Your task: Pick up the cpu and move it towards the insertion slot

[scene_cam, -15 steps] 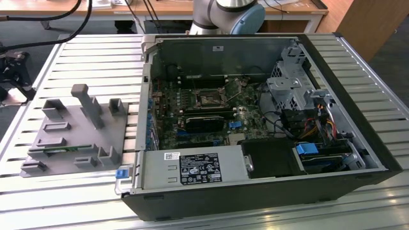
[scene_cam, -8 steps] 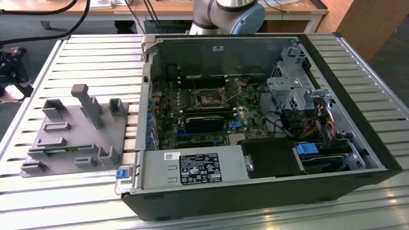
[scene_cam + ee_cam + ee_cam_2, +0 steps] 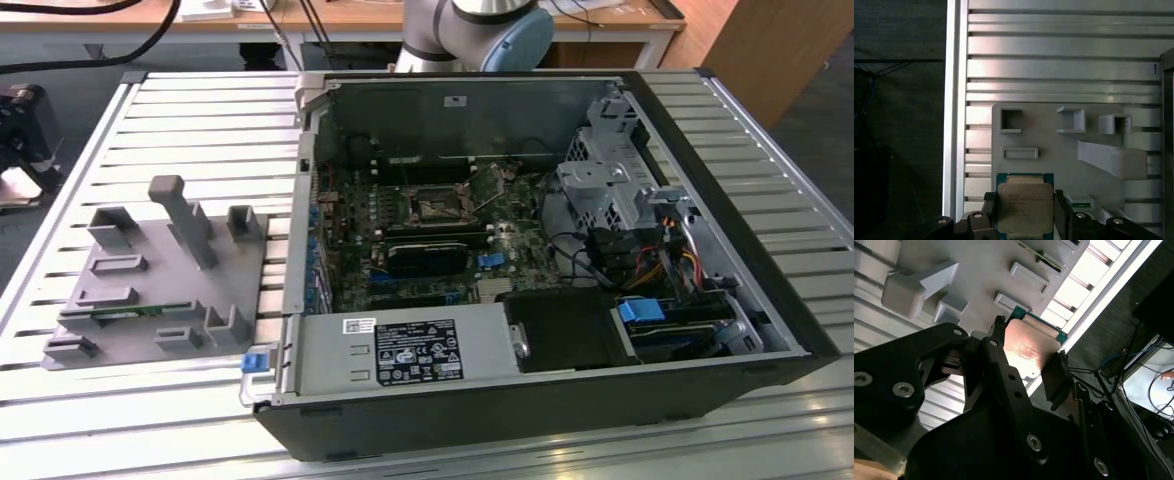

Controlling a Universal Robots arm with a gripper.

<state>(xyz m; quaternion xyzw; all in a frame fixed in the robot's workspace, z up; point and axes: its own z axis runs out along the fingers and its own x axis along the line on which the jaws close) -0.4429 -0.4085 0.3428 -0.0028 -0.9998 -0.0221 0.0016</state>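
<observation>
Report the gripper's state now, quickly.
Gripper: closed on the chip, one finger on each of two opposite edges, above the grey fixture.

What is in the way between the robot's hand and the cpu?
Nothing visible. In the first wrist view the hand has its fingers against two opposite edges of the cpu, with the grey fixture behind it.

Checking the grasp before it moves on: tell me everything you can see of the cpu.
The cpu is a flat square chip: silvery metal top with faint print, on a green board. In both wrist views it sits between the gripper's two dark fingers, which clamp its opposite edges. The grey plastic fixture lies behind it; whether they touch cannot be told.
</observation>
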